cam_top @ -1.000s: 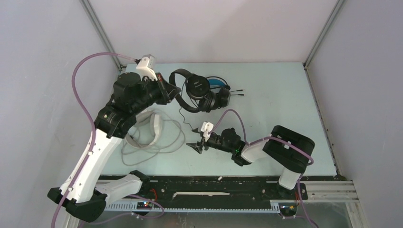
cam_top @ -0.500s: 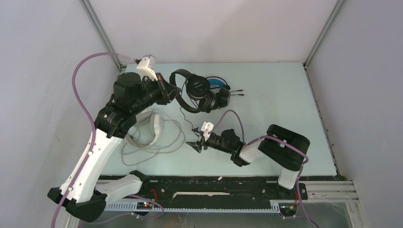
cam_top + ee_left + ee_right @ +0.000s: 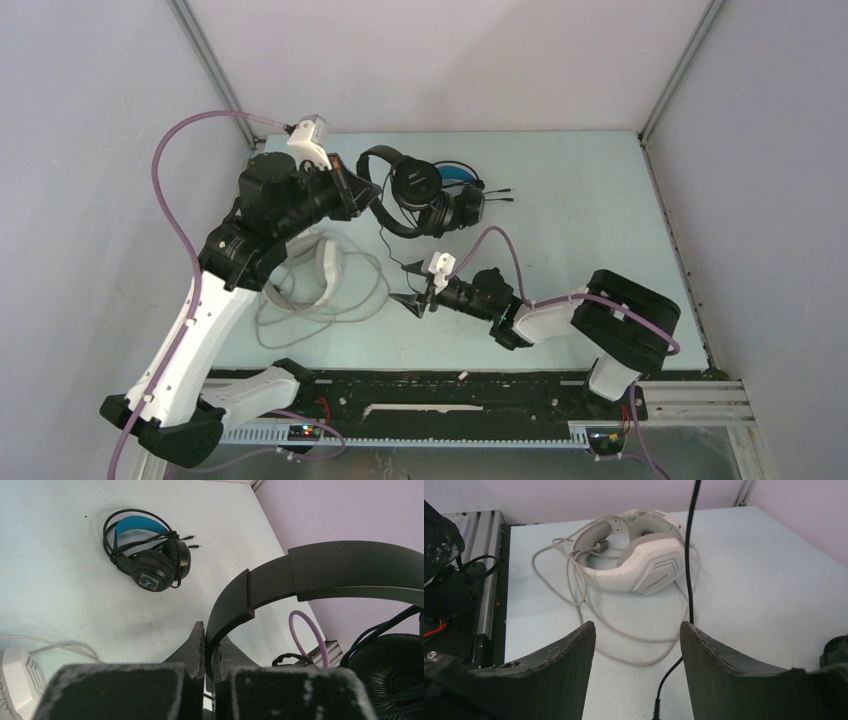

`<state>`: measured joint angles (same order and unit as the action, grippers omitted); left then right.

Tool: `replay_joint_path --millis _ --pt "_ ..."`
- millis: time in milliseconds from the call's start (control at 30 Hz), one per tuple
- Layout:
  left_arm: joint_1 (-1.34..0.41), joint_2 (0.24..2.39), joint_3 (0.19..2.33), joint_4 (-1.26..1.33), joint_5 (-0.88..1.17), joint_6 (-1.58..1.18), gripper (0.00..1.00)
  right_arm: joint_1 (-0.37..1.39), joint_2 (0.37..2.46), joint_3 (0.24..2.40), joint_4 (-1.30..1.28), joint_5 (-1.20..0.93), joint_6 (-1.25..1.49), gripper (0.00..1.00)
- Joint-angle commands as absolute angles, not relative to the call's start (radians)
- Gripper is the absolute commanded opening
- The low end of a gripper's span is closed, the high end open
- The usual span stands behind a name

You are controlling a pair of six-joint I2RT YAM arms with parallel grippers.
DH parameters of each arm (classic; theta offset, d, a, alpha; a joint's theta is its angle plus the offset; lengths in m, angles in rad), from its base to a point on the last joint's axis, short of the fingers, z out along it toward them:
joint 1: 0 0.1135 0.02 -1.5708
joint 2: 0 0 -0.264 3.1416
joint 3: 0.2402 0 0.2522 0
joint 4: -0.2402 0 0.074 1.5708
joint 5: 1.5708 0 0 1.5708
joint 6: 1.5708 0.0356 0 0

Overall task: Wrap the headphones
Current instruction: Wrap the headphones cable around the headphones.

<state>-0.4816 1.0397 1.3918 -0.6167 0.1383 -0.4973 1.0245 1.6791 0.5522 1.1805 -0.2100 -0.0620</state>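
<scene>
- Your left arm is leaning from the near-left corner toward the back of the desk (image 3: 580, 200). Its left claw (image 3: 206, 636) is pressing shut on the headband of the all-black headphones (image 3: 350, 570).
- Your right arm is lying low and reaching leftward across the middle of the desk. Its right claw (image 3: 636, 627) is standing spread, and the thin black cable (image 3: 689, 555) is running down through the gap, close to one finger.
- The blue-banded headphones (image 3: 147, 560) are lying at the back, just beside the all-black pair.
- The white headphones (image 3: 649, 565) are resting near the left arm, with their pale cord looping loosely around them.
- The desk is showing a pale blue top, and grey walls (image 3: 450, 60) are closing it in at the back and both sides.
- A black rail (image 3: 450, 385) is running along the near edge.
- The widest open stretch is lying right of the headphones, toward the right wall.
</scene>
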Motion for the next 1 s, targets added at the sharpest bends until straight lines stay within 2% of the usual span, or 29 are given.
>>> replay_joint_path --millis 0,633,967 --pt "-0.476 1.015 1.462 -0.583 0.15 -0.522 0.0 1.025 1.623 0.565 1.178 -0.186 -0.077 0.65" --pt "-0.476 1.003 1.469 -0.582 0.164 -0.536 0.0 1.016 1.643 0.565 1.201 -0.149 -0.074 0.65" --pt "-0.477 1.002 1.476 -0.574 0.176 -0.546 0.0 0.997 1.738 0.584 1.232 -0.174 -0.041 0.65"
